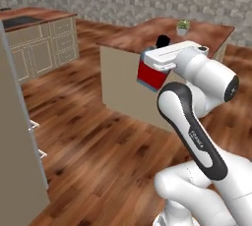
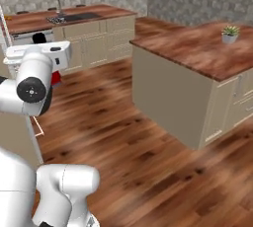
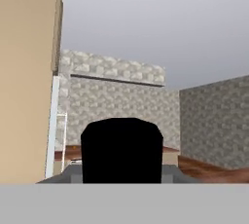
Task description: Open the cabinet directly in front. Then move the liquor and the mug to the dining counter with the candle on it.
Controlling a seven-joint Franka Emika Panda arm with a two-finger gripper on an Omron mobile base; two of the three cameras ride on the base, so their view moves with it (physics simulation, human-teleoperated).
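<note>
The liquor hangs in mid-air over the wood floor, and my gripper is shut on its upper part. Its red body, blue shoulder and black cap show beside the white hand. In the right base view the arm hides most of the liquor, leaving a red sliver and the cap. The black cap also stands close in the hand view, covering the fingertips. The dining counter, with sink and faucet, runs along the far wall. The mug and the candle are out of view. I cannot tell which panel belongs to the cabinet.
An island with a wood top and a small potted plant stands ahead to the right. A tall beige panel rises close on the left and also shows in the hand view. Open wood floor lies between them.
</note>
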